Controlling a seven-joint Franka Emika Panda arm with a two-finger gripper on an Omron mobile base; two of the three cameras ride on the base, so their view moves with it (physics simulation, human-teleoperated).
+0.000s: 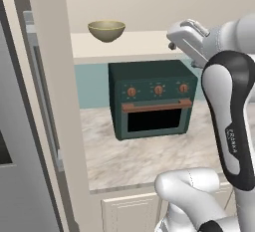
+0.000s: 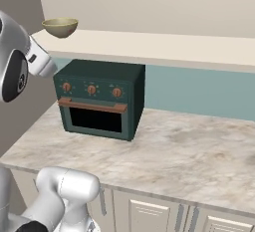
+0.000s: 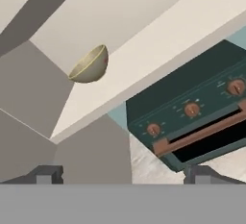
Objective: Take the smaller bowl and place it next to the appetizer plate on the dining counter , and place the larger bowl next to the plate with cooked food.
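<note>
The smaller bowl [image 1: 106,30] [image 2: 60,27] [image 3: 90,65] sits on a pale shelf [image 1: 144,43] above a dark green toaster oven [image 1: 152,98] on the marbled counter [image 2: 189,156]. The gripper [image 3: 124,175] has its fingers spread wide and holds nothing. The arm [image 1: 229,121] reads "FRANKA".

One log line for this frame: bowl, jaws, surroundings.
smaller bowl: on shelf above toaster oven, untouched | gripper: jaws open, empty, short of bowl | oven on marbled counter
</note>
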